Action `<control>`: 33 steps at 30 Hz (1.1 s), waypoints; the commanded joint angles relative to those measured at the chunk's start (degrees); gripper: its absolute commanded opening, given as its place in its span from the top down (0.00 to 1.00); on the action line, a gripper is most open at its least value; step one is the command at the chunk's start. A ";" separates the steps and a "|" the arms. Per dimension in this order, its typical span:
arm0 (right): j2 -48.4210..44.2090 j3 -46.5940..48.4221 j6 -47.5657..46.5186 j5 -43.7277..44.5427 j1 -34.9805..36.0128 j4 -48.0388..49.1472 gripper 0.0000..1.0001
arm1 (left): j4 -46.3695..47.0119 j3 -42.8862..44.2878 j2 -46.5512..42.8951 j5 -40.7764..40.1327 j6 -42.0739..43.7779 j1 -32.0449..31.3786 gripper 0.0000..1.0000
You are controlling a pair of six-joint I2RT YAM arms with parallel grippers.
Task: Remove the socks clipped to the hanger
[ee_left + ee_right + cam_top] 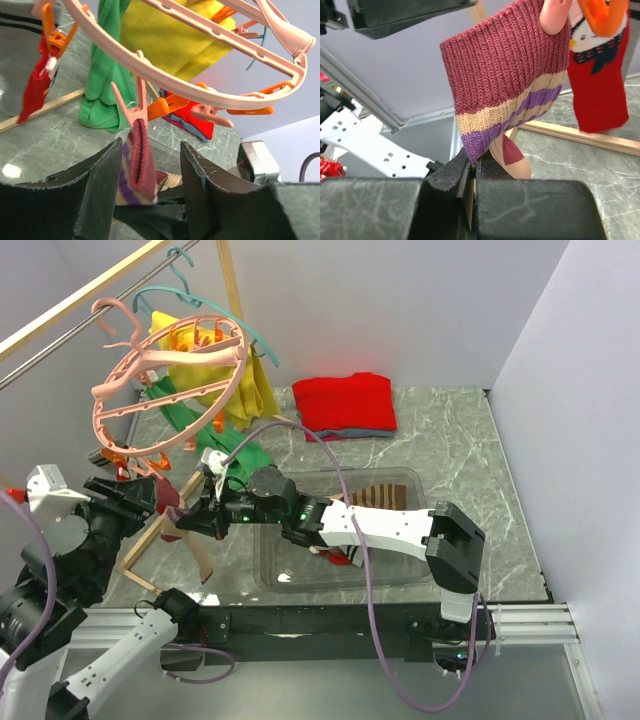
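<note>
The pink ring hanger hangs from the rail at the upper left; its ring also shows in the left wrist view. A maroon, tan and purple striped sock hangs from a pink clip. My right gripper is shut on the sock's striped middle. My left gripper is open, one finger on each side of the same sock, without touching it. A red sock with a white figure hangs beside it from an orange clip. In the top view both grippers, left and right, meet under the ring.
A clear bin on the table holds a striped sock. A folded red garment lies at the back. Yellow and green garments hang behind the ring. The wooden rack legs stand by the grippers.
</note>
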 commanded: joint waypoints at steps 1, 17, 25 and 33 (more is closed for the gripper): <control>-3.69 -0.84 -0.85 -3.28 -1.01 0.03 1.00 | 3.11 1.61 1.39 -2.93 -2.32 -1.23 0.46; -5.19 -3.31 -0.85 -4.78 -2.41 0.56 1.00 | 7.41 -1.28 5.34 -7.87 -0.48 -2.29 0.48; -6.33 -4.45 -1.20 -4.43 -2.59 0.64 1.00 | 7.42 -1.90 9.04 -11.46 0.31 -2.37 0.46; -6.16 -4.19 -1.55 -4.43 -2.68 0.21 1.00 | 8.21 -3.48 10.18 -14.63 0.75 -2.37 0.48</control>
